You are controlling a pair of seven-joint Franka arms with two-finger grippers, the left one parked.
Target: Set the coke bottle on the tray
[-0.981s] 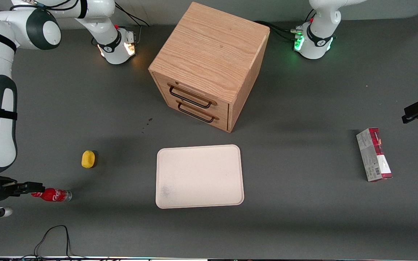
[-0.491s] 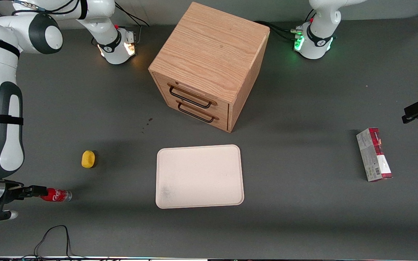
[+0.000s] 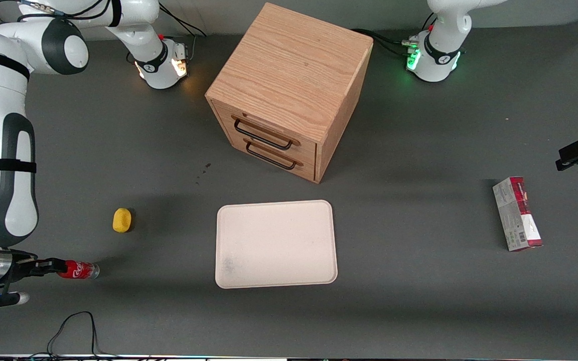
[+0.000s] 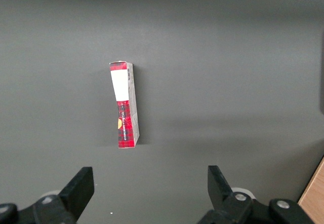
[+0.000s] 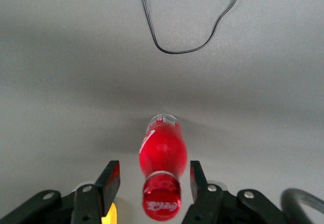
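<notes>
The coke bottle stands upright on the table toward the working arm's end, level with the tray's near edge. In the right wrist view the bottle points its red cap at the camera. My right gripper is at the bottle's cap end. In the wrist view the gripper is open, with a finger on each side of the cap and neck and a gap on both sides. The cream-white tray lies flat mid-table with nothing on it.
A yellow lump sits farther from the camera than the bottle, beside it. A wooden two-drawer cabinet stands farther back than the tray. A red-and-grey carton lies toward the parked arm's end. A black cable loops near the front edge.
My gripper has moved down over the bottle's cap end, so its fingers now flank the cap. The bottle has not moved.
</notes>
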